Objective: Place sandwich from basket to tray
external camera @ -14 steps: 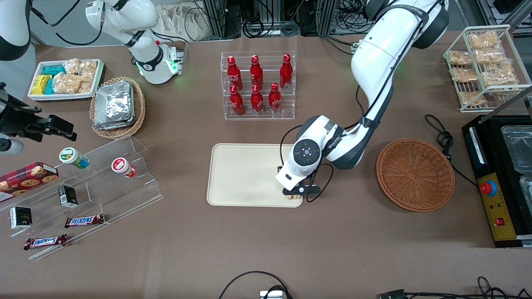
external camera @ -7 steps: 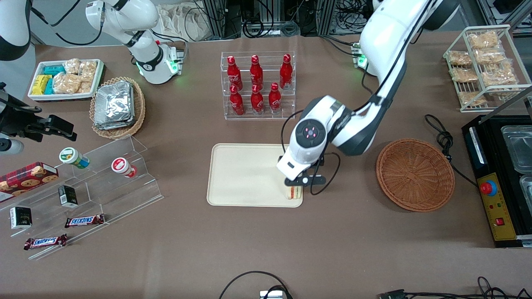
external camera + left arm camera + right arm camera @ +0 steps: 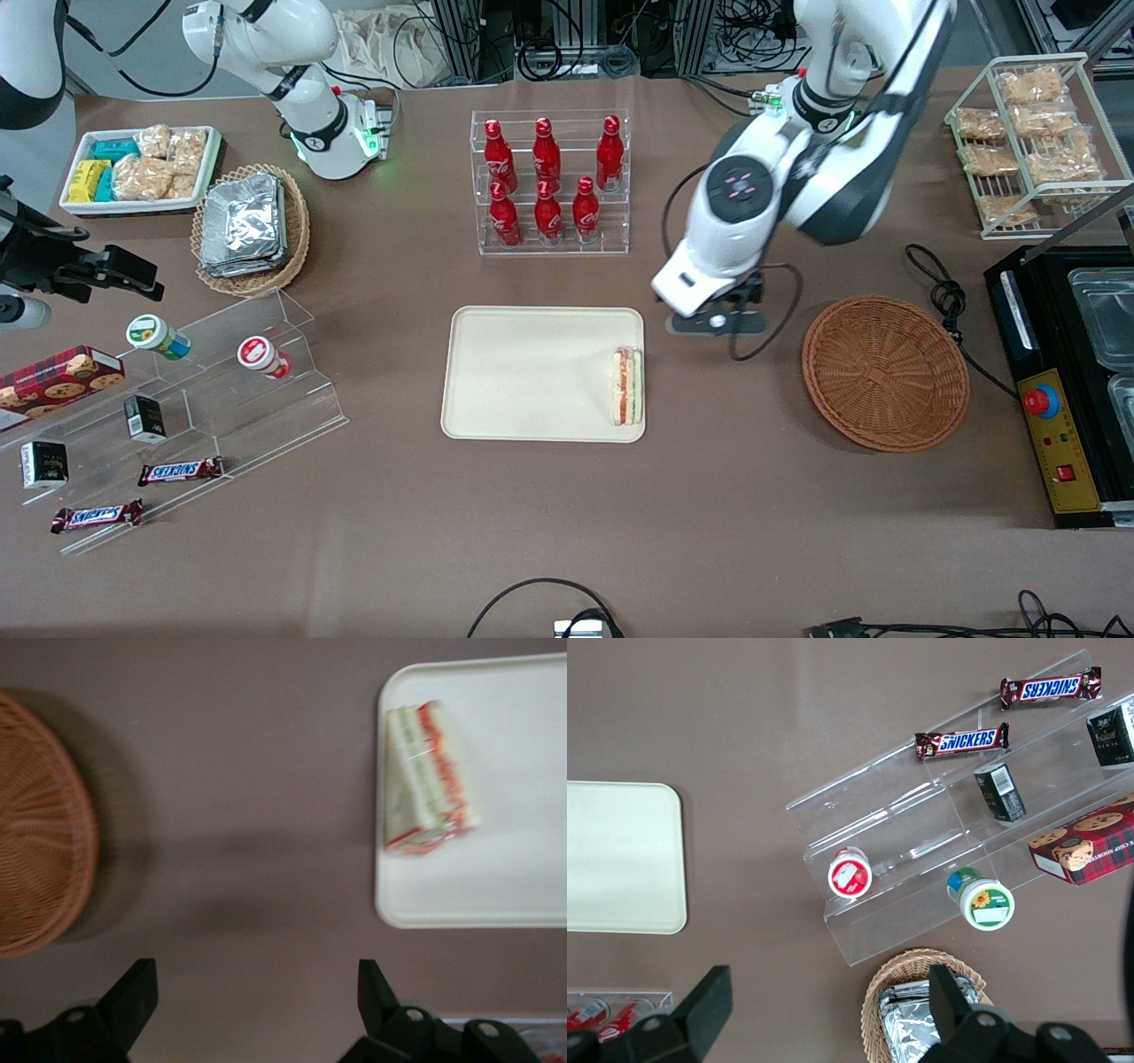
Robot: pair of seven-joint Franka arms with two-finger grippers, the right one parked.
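Sandwich (image 3: pixel 627 386) is seen lying on tray (image 3: pixel 532 372), at the edge nearest the basket (image 3: pixel 884 372) | gripper (image 3: pixel 713 321) is held above the bare table between tray and basket, jaws spread wide, nothing gripped

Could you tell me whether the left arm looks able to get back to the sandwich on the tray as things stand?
Probably yes. The sandwich lies uncovered at the tray's edge nearest the basket. The open, empty gripper hangs above bare table between tray and basket, nothing between.
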